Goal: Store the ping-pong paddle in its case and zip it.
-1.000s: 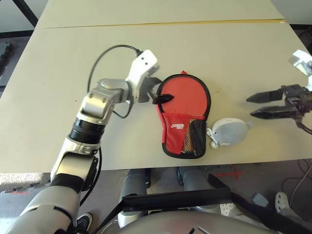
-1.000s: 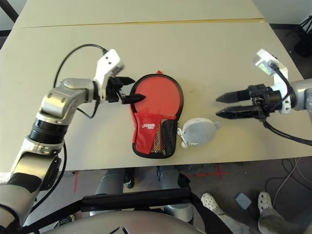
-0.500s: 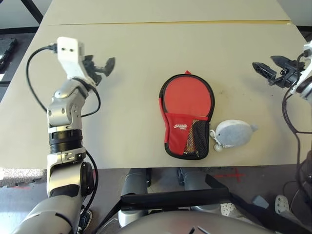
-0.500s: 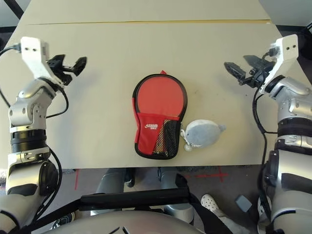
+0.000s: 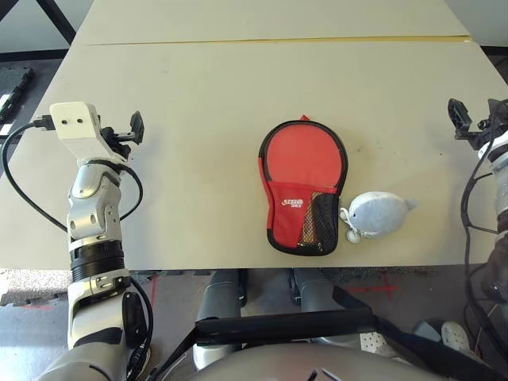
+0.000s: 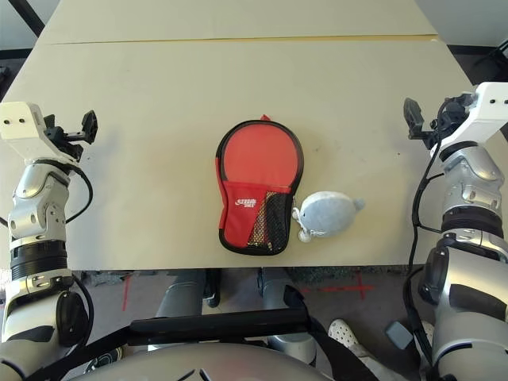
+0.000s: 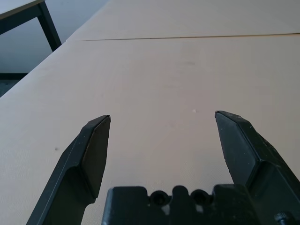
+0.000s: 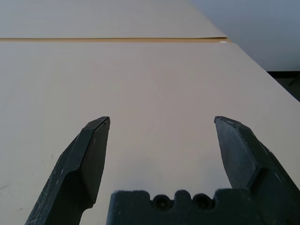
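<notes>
so the case [image 5: 302, 189] is lying flat near the front edge of the table [image 5: 238, 95], roughly halfway along it, rounded end pointing toward the far edge and the mesh pocket end toward the front. it looks closed up, red fabric with black trim, little white logo on the pocket. can't see the ping-pong paddle itself anywhere outside it, and i can't tell from here if it's inside. a grey plush toy [image 5: 376, 216] sits just beside the case on its right, touching or nearly touching the pocket end, also close to the front edge. the left gripper [image 5: 131, 132] is way off by the left edge of the table, well apart from the case, fingers spread wide with nothing between them, just bare tabletop in the left wrist view. the right gripper [image 6: 425, 121] is out by the right edge, same deal, jaws released and wide, holding nothing. a yellowish seam line [image 5: 278, 40] runs across the table near the far edge.
</notes>
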Tool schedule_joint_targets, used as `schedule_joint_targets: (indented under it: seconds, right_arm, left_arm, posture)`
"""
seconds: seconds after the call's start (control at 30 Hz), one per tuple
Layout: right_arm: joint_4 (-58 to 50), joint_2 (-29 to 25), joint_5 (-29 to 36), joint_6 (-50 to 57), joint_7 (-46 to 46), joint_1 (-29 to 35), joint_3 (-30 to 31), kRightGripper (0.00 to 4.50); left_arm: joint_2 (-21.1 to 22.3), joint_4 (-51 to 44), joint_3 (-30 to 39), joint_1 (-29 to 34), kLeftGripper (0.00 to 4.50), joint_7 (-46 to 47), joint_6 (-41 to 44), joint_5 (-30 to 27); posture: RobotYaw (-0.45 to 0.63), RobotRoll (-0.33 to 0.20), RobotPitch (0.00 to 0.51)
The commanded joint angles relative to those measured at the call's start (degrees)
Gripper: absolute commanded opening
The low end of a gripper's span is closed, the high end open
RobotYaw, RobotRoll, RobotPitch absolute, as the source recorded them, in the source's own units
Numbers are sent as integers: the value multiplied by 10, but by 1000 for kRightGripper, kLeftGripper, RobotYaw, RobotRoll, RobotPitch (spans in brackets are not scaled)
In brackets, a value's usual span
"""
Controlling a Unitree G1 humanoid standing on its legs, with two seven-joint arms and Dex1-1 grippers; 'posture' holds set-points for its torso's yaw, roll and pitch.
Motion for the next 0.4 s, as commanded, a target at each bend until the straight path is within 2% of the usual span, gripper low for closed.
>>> schedule_joint_targets:
  seconds: [0.03,0.27,0.4]
  right_arm:
    - [21,6,-9,-11,-6,-5,-4,4459]
    - [39,13,-14,-12,-10,-21,0,4459]
    - [43,17,-23,-6,-8,-28,3,4459]
  left_arm:
    - [5,21,1,13,4500,2,-10,0]
    - [4,21,-2,18,4500,5,-10,0]
    - [7,19,-7,21,4500,1,-5,-1]
  posture:
    - [-8,0,199]
    - [9,0,196]
    - [-7,0,216]
